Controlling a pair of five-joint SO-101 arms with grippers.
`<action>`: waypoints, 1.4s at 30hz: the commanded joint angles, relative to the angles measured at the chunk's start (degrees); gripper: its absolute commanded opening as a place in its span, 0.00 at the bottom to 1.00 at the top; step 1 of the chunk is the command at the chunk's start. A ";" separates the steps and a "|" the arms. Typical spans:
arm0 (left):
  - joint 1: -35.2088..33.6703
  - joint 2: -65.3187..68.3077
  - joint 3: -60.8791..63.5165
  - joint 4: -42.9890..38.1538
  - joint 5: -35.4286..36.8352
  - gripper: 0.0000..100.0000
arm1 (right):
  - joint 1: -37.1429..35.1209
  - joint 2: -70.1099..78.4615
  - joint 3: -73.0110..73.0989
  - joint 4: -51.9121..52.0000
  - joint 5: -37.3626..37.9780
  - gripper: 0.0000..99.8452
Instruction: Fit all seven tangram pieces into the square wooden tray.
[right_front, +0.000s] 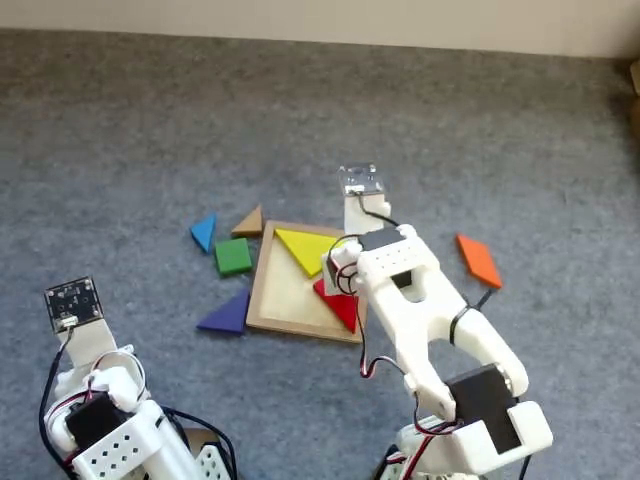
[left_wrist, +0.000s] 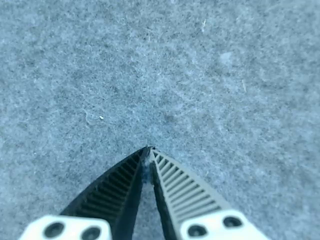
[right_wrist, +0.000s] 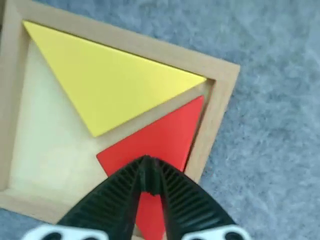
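Table (right_front: 120, 130): grey and felt-like, it lay bare and wide beyond the pieces.
Hidden: the right arm (right_front: 420, 310) covered the wooden tray's (right_front: 257, 290) far right corner and part of the red triangle (right_front: 340, 308).
Tray: the yellow triangle (right_front: 303, 248) lay along its far edge with the red one beside it; the left half was bare wood.
Loose pieces: the blue triangle (right_front: 204, 232), brown triangle (right_front: 249, 223), green square (right_front: 233, 257) and purple triangle (right_front: 228, 314) crowded the tray's left rim; the orange parallelogram (right_front: 478, 260) lay well apart on the right.
Right pincer (right_wrist: 147, 167): closed and empty, tips over the red triangle, perhaps touching it.
Left pincer (left_wrist: 149, 151): closed on nothing above bare table.
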 joint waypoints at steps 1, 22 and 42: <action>-0.22 -3.47 1.19 0.53 0.00 0.01 | -1.54 2.51 -2.51 0.13 -0.35 0.00; -0.22 -3.47 1.19 0.53 0.00 0.01 | 5.05 0.75 -9.36 -0.22 -5.98 0.00; -0.66 -3.47 1.19 0.53 0.00 0.01 | 26.33 0.22 -13.85 4.18 7.91 0.17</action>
